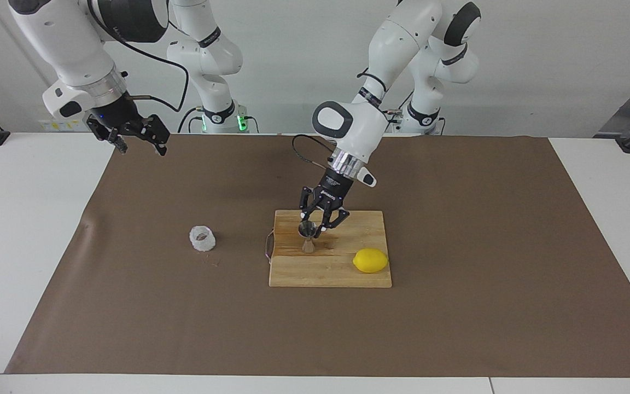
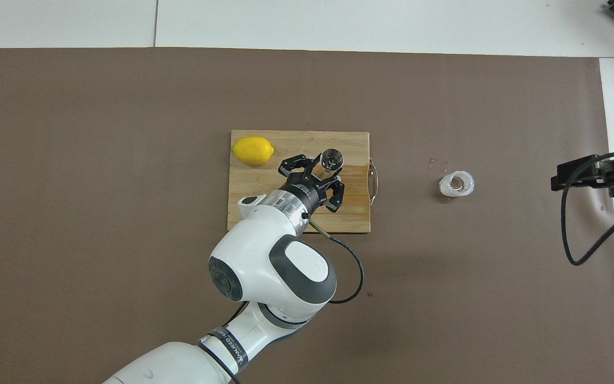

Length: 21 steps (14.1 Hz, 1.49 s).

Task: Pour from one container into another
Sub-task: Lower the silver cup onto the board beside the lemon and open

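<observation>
The steel jigger (image 1: 308, 234) stands upright on the wooden cutting board (image 1: 326, 273), toward its right-arm end; it also shows in the overhead view (image 2: 332, 159). My left gripper (image 1: 318, 223) is low over the board, its fingertips closed on the jigger's top cone (image 2: 325, 174). The white bumpy cup (image 1: 202, 238) sits upright on the brown mat, apart from the board toward the right arm's end (image 2: 457, 184). My right gripper (image 1: 139, 146) is open, empty and raised over the mat's edge, where the arm waits (image 2: 587, 176).
A yellow lemon (image 1: 371, 260) lies on the board's corner farthest from the robots, toward the left arm's end (image 2: 253, 150). A thin wire handle (image 1: 267, 246) sticks out of the board toward the cup. A few crumbs (image 1: 212, 262) lie beside the cup.
</observation>
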Each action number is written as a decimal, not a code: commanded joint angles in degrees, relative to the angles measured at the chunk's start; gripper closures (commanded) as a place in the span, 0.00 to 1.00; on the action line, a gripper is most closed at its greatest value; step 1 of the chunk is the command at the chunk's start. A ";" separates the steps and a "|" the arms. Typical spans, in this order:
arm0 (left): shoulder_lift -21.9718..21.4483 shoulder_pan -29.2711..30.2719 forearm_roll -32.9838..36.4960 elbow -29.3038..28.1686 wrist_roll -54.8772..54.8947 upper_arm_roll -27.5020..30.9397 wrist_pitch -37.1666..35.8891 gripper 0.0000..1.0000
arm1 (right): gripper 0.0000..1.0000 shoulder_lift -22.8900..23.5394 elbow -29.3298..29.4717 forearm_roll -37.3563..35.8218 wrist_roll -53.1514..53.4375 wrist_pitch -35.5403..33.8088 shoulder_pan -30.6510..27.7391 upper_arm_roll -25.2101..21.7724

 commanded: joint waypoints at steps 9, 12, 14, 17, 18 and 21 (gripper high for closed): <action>0.84 -0.49 0.76 0.27 -0.24 0.32 1.77 0.98 | 0.00 -1.17 -0.98 1.39 -1.63 -0.39 -0.80 0.33; 0.75 -0.41 0.50 -0.25 -0.24 0.32 1.68 0.93 | 0.00 -1.17 -0.98 1.39 -1.63 -0.39 -0.80 0.33; 0.75 -0.23 0.50 -0.34 -0.32 0.32 1.68 0.78 | 0.00 -1.17 -0.98 1.39 -1.63 -0.39 -0.80 0.33; 0.75 0.21 0.50 -0.34 -0.41 0.32 1.24 0.56 | 0.00 -1.17 -0.98 1.39 -1.63 -0.39 -0.80 0.33; 0.75 0.30 0.50 -0.34 -0.41 0.32 1.15 0.51 | 0.00 -1.17 -0.98 1.39 -1.63 -0.39 -0.80 0.33; 0.75 0.39 0.58 -0.34 -0.50 0.32 1.06 0.32 | 0.00 -1.17 -0.98 1.39 -1.63 -0.39 -0.80 0.33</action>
